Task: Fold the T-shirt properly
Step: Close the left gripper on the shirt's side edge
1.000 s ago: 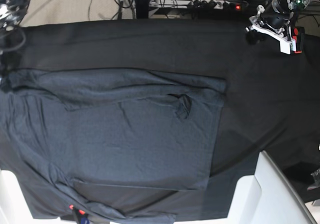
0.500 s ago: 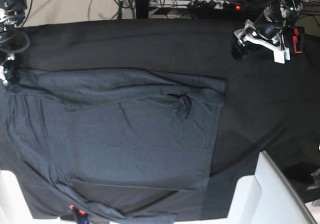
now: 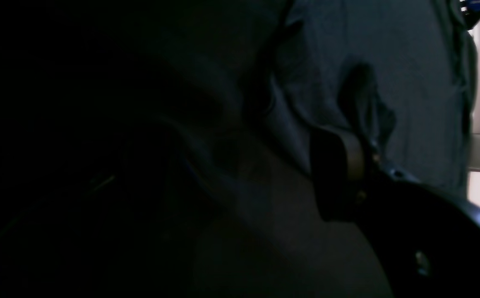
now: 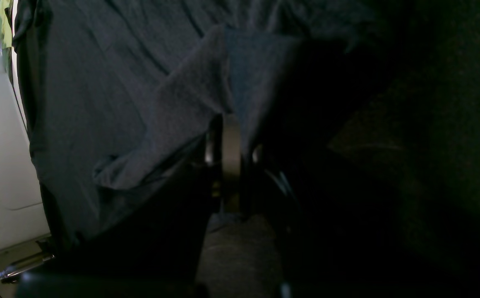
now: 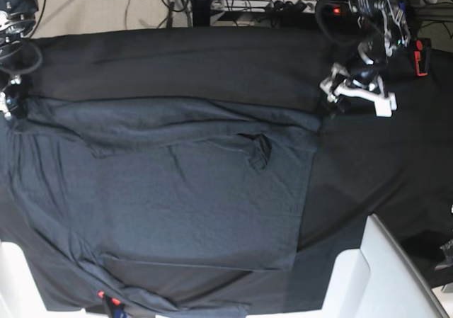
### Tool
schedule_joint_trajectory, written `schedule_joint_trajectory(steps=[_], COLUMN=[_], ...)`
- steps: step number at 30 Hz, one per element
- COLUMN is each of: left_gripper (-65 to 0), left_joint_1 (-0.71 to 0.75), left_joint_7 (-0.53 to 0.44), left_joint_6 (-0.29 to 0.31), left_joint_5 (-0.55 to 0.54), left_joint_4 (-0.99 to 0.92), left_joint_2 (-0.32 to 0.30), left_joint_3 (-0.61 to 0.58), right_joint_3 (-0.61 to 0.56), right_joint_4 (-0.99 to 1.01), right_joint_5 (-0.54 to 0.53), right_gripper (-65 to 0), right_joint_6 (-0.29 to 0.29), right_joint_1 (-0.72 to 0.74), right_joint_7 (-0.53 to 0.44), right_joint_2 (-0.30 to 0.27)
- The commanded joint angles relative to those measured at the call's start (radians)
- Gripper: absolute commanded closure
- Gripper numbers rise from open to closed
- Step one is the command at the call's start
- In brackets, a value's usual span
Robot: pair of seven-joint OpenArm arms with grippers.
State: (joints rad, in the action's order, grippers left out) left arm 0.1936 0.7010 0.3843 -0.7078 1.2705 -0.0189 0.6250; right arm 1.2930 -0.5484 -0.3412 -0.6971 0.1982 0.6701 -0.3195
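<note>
The dark grey T-shirt (image 5: 184, 190) lies spread flat on the black table cloth (image 5: 212, 63), with a small puckered fold near its middle right. My left gripper (image 5: 357, 100) hangs open just beyond the shirt's far right corner, holding nothing. In the left wrist view one of its fingers (image 3: 354, 159) shows above the wrinkled T-shirt (image 3: 389, 62); the other is lost in darkness. My right gripper (image 5: 8, 105) sits at the shirt's far left edge. The right wrist view shows its jaws (image 4: 229, 136) shut on a raised fold of the T-shirt (image 4: 140, 82).
White panels stand at the near right (image 5: 386, 275) and near left (image 5: 10, 282) corners. A red and black object (image 5: 422, 56) lies at the table's far right. Cables and a power strip (image 5: 283, 5) run beyond the far edge.
My left arm has swung from the far right corner inward and down to the shirt's far right corner, its jaws wider. My right gripper has come onto the shirt's left edge and shut.
</note>
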Motion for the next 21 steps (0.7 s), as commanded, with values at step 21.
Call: schedule_joint_trajectory(steps=[21], left_gripper=[-30.8], left_joint_1=[-0.072], left_joint_7=[0.03], left_joint_6=[-0.02], left_joint_5=[0.033], left_joint_4=[-0.051], left_joint_2=[0.032], left_joint_3=[-0.052], right_joint_3=[-0.005], right_joint_4=[-0.008], right_joint_5=[0.0], right_gripper=[-0.2], right_joint_6=[-0.001], right_joint_1=[0.005], right_joint_7=[0.003], right_joint_2=[-0.023])
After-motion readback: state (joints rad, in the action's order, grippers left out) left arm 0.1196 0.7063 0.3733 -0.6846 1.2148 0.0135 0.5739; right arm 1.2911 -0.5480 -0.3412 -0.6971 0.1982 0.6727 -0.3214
